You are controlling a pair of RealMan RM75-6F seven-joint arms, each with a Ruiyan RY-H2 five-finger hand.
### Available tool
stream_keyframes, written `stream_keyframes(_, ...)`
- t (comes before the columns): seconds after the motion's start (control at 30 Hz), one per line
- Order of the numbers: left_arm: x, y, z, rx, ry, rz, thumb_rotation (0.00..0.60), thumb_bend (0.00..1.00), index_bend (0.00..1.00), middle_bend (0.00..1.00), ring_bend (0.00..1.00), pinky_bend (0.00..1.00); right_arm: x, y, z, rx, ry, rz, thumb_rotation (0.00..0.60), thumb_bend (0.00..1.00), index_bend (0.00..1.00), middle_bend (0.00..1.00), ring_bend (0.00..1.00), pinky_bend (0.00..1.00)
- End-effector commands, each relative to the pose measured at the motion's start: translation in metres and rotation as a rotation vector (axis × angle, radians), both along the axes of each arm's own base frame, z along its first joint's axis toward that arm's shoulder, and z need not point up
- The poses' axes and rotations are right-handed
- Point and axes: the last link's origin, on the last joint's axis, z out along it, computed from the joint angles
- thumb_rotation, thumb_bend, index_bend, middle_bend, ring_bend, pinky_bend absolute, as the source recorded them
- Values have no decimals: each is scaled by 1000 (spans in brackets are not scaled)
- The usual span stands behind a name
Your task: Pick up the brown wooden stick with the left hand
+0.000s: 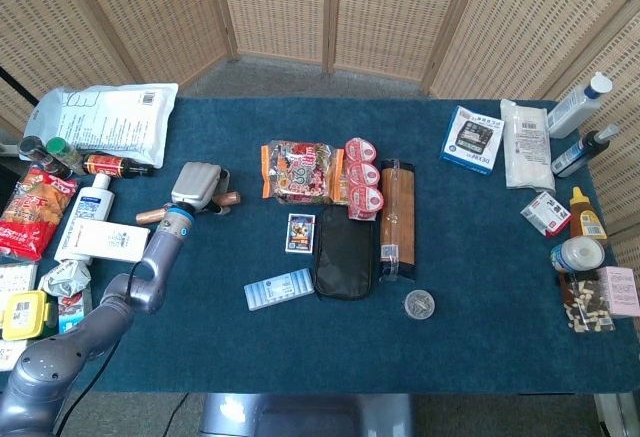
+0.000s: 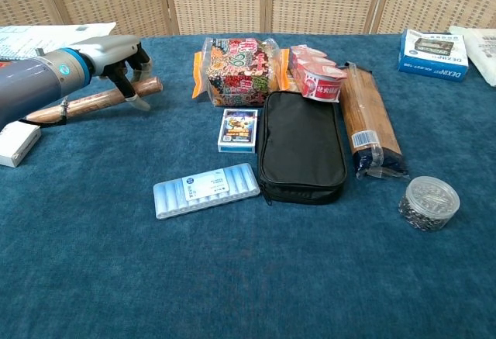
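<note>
The brown wooden stick (image 1: 150, 214) lies crosswise at the left of the blue table, its other end (image 1: 229, 198) showing past the hand. My left hand (image 1: 197, 184) sits over its right part with fingers curled around it. In the chest view the left hand (image 2: 116, 53) grips the stick (image 2: 89, 101) near its right end, and the stick slants down to the left, seemingly just off the cloth. The right hand shows in neither view.
A white box (image 1: 102, 241), a lotion bottle (image 1: 90, 203) and small bottles (image 1: 110, 165) crowd the left edge next to the stick. A snack bag (image 2: 236, 61), card box (image 2: 239, 129), black pouch (image 2: 301, 147) and blue-white box (image 2: 205, 189) lie to the right.
</note>
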Motion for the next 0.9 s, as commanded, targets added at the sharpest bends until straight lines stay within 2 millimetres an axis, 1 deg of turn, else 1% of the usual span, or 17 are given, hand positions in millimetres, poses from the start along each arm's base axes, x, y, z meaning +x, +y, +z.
stream_keyframes(0.03, 3, 0, 1, 22, -29, -3, 600, 183, 823, 972, 1000, 982, 0, -1, 0, -1, -3, 1, 599, 40, 0, 0, 0, 0)
stream_keyframes(0.1, 4, 0, 4, 41, -49, -8, 600, 187, 822, 974, 1000, 1000, 0, -1, 0, -2, -2, 2, 600, 40, 0, 0, 0, 0)
stream_keyframes(0.23, 8, 3, 15, 79, -126, -9, 600, 194, 824, 979, 1000, 1000, -1, -3, -1, 1, -5, 4, 600, 38, 0, 0, 0, 0)
stream_keyframes(0.4, 13, 4, 38, 131, -256, -26, 600, 208, 826, 984, 1000, 1000, -2, -7, -4, 11, -12, 12, 599, 40, 0, 0, 0, 0)
stream_keyframes(0.63, 19, -7, 85, 224, -469, -72, 600, 222, 827, 989, 1000, 1000, -2, -16, -8, 29, -22, 30, 600, 39, 0, 0, 0, 0)
stream_keyframes(0.77, 27, -18, 116, 271, -605, -103, 600, 224, 825, 986, 1000, 1000, -4, -21, -11, 41, -29, 38, 600, 40, 0, 0, 0, 0)
stream_keyframes(0.9, 36, -29, 144, 319, -692, -150, 600, 225, 824, 982, 1000, 1000, -6, -24, -15, 53, -40, 44, 600, 39, 0, 0, 0, 0)
